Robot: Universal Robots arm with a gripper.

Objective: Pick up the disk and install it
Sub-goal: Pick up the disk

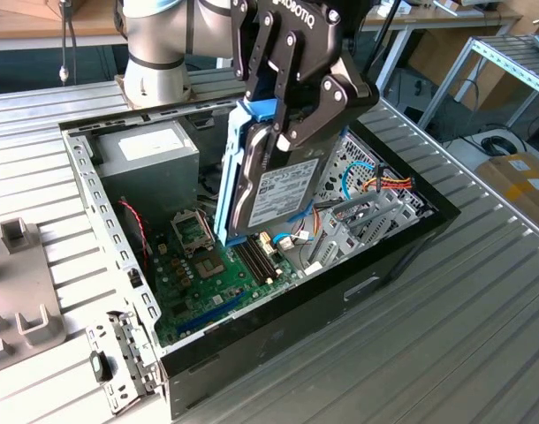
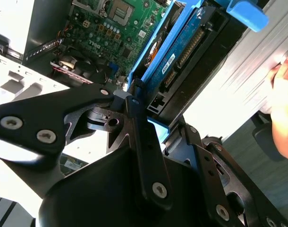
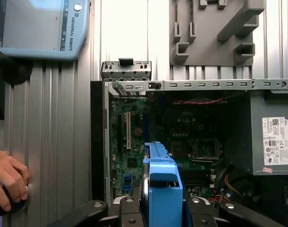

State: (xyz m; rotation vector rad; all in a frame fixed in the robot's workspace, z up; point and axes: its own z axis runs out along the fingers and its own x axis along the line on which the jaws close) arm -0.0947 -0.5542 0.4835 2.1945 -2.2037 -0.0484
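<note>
Hand (image 1: 283, 131) closed tight on your flat silver-grey metal disk (image 1: 283, 190), light blue plastic frame, on edge; green motherboard (image 1: 199, 291) at its 7 o'clock.

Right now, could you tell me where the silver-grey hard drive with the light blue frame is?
In the exterior view the disk is held on edge in the black gripper, above the green motherboard inside the open black computer case.
</note>
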